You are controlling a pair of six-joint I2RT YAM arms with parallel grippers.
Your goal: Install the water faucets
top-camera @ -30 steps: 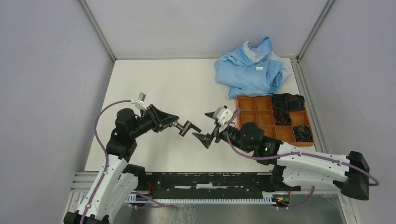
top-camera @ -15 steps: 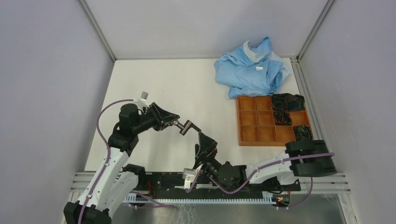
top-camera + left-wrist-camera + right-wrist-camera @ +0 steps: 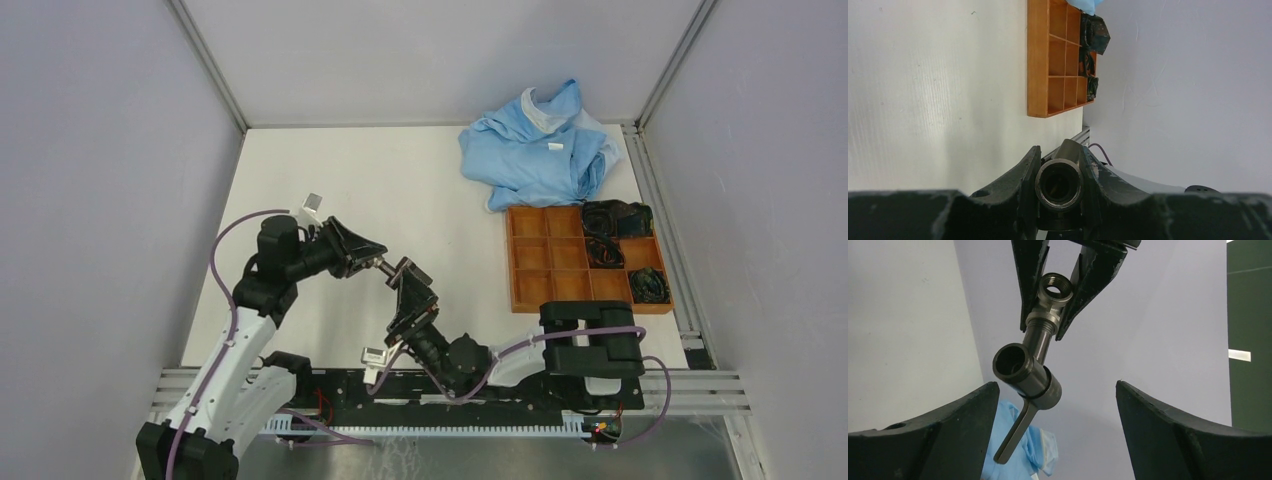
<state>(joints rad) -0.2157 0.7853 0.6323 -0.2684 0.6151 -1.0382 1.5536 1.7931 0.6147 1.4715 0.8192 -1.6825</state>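
My left gripper (image 3: pixel 378 263) is shut on a dark grey T-shaped pipe fitting (image 3: pixel 1052 290) and holds it above the table. In the left wrist view (image 3: pixel 1060 156) the fitting's open threaded end (image 3: pixel 1059 184) sits between the fingers. A stubby cylinder (image 3: pixel 1027 376) with a flat lever (image 3: pixel 1015 435) hangs on the fitting's threaded stem; the two look joined. They show together in the top view (image 3: pixel 404 271). My right gripper (image 3: pixel 412 296) is wide open and empty just near of the faucet, pointing at it. In the right wrist view (image 3: pixel 1058 387) the stubby piece is above the left finger, not touched.
An orange compartment tray (image 3: pixel 548 285) lies at the right, with black items (image 3: pixel 615 220) in its far right cells; it also shows in the left wrist view (image 3: pixel 1038 60). A crumpled blue cloth (image 3: pixel 535 145) lies at the back right. Grey walls enclose the table.
My right arm swung from beside the tray round to the near edge and now points its open gripper at the faucet from the near side. My left gripper shifted slightly, still holding the faucet.
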